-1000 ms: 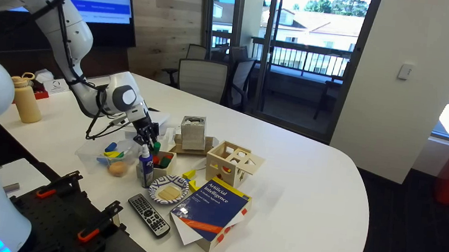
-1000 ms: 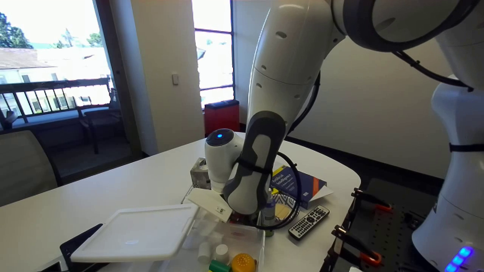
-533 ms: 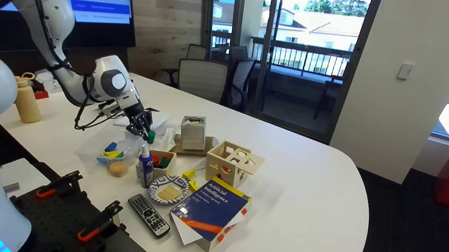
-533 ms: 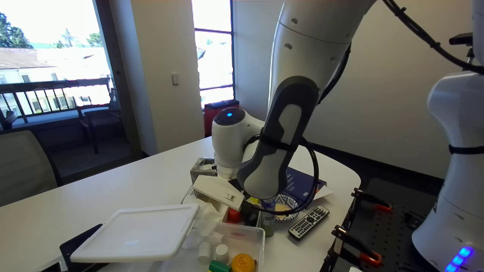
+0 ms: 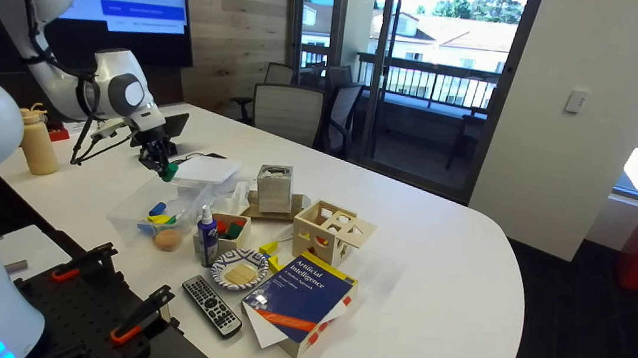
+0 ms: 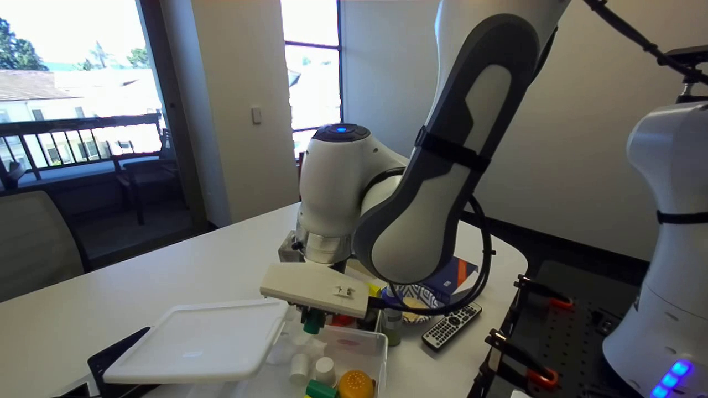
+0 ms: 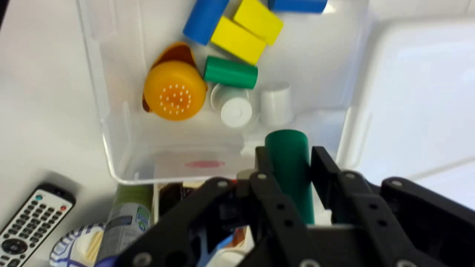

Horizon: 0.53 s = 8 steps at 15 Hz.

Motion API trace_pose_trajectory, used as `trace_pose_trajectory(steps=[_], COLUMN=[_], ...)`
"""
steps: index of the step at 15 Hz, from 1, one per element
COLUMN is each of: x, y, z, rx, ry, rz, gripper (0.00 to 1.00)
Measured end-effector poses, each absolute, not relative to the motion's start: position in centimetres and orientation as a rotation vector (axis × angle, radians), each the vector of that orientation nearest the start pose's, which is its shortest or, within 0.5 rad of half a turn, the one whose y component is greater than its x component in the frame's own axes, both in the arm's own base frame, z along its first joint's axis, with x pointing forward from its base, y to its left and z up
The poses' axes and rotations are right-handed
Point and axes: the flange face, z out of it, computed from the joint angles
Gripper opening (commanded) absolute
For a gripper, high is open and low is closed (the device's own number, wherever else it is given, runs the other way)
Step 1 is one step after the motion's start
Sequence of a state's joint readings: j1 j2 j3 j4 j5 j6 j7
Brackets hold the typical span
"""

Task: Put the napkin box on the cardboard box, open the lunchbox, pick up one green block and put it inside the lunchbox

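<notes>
the jaws grip a cylindrical green block (image 7: pixel 288 159), one end projecting past them. close below the jaws: the lunchbox (image 7: pixel 319 59), translucent and open at the top; whether the block is over its rim or its interior cannot be told. it holds two white cylinders (image 7: pixel 236 110), a second green cylinder (image 7: pixel 231 72), an orange dotted piece (image 7: pixel 174 91), two yellow blocks (image 7: pixel 237 40) and two blue blocks (image 7: pixel 206 20). beside the jaws, next to the lunchbox: the white lid (image 6: pixel 204 340), off. farther from the jaws: a small box (image 5: pixel 227 247) of red and green blocks (image 5: pixel 235 229), an upright spray bottle (image 5: pixel 207 239) beside it. well apart from the jaws, in an exterior view: the napkin box (image 5: pixel 276 193), upright on the cardboard box (image 5: pixel 253 210); likewise a patterned bowl (image 5: pixel 220 264), a wooden shape sorter (image 5: pixel 314 229), a remote control (image 5: pixel 212 305) and a blue book (image 5: pixel 301 293), all borne by the white tabletop (image 5: pixel 435 262).
</notes>
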State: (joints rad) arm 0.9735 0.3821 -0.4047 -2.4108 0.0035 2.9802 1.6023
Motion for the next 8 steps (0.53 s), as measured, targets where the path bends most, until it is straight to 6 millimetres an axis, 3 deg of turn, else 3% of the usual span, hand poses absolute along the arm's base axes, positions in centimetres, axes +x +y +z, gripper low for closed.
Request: trace_pose_trajectory(steps=[3, 8], x=[42.5, 43.1], y=[28.6, 26.7], z=[18.4, 14.3], rx=[-2.662, -2.703], ry=[1.332, 1.309], rz=[-0.189, -0.016], gripper=[0.08, 0.08])
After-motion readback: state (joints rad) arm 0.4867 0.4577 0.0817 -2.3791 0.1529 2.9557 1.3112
